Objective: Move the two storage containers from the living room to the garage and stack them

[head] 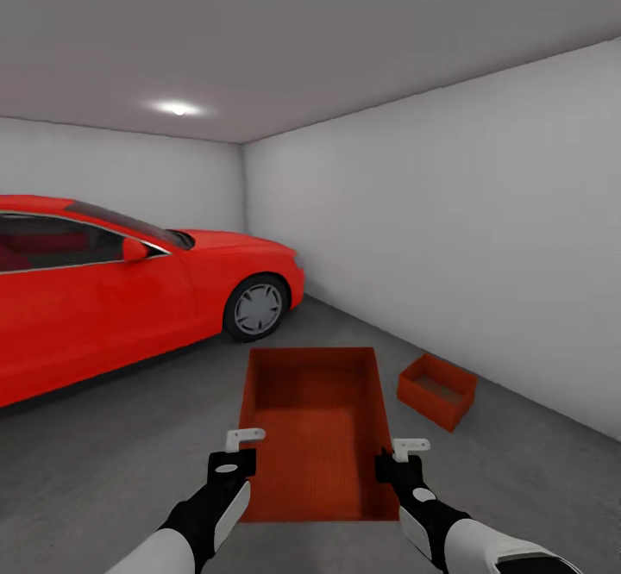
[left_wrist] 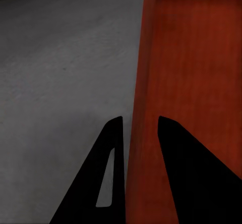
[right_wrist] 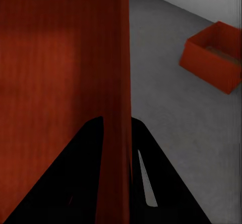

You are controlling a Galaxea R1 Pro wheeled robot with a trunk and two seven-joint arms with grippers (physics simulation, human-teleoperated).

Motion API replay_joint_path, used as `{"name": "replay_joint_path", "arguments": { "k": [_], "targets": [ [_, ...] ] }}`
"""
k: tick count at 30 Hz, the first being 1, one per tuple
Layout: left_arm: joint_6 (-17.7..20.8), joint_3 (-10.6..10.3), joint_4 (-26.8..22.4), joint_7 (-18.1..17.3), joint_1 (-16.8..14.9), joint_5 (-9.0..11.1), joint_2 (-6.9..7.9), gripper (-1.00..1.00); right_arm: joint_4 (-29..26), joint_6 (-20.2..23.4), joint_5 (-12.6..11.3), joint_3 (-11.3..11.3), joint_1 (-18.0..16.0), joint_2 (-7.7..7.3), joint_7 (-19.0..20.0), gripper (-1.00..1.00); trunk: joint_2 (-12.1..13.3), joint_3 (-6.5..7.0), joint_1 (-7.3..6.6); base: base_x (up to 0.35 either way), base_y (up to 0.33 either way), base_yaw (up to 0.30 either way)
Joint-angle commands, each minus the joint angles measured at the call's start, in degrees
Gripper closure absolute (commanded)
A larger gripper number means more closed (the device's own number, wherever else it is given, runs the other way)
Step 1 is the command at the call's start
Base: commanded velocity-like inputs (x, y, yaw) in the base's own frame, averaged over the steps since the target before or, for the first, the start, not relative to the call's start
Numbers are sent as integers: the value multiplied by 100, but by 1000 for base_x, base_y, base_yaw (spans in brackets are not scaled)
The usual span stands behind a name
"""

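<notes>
I carry one red-orange storage container [head: 315, 436] in front of me, open top up, above the dark grey garage floor [head: 103, 462]. My left gripper [head: 244, 449] is shut on its left wall [left_wrist: 146, 82], one finger on each side. At the opposite side, my right gripper [head: 397, 453] is shut on the right wall [right_wrist: 123, 57] in the same way. The other storage container [head: 437, 390] rests on the floor ahead to the right, close to the white wall, and it also appears in the right wrist view as a small red box [right_wrist: 214, 57].
A red car [head: 112, 290] takes up the left side of the garage, its front wheel [head: 256, 308] just beyond the held container. A plain white wall [head: 448, 238] runs along the right. Bare concrete lies between the car and the wall.
</notes>
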Motion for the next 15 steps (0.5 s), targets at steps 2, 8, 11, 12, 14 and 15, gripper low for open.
{"name": "replay_joint_path", "arguments": {
  "k": [2, 8, 11, 12, 14, 15],
  "targets": [
    [30, -15, -32, 49, -6, -16, 5, 100, 16, -14, -26, -65, -5, 3, 6, 100, -8, -10, 5, 313, 143, -282],
    [30, -15, -32, 49, -6, -16, 5, 100, 16, -13, -26, -65, -5, 5, 6, 100, -8, -10, 5, 313, 143, -282],
    [30, -15, -34, 49, -6, -16, 5, 100, 16, -14, -26, -65, -5, 6, 6, 100, -8, -10, 5, 313, 143, -282],
    [30, -15, -35, 49, -6, -16, 5, 100, 16, -13, -26, -65, -5, 6, 6, 100, -8, -10, 5, 313, 143, -282],
    [30, -15, -36, 49, -6, -16, 5, 100, 16, -14, -26, -65, -5, 3, 6, 100, -8, -10, 5, 313, 143, -282],
    [30, -15, -34, 49, -6, -16, 5, 100, 16, -14, -26, -65, -4, 3, 6, 100, -8, -10, 5, 313, 143, -282]
  ]
}}
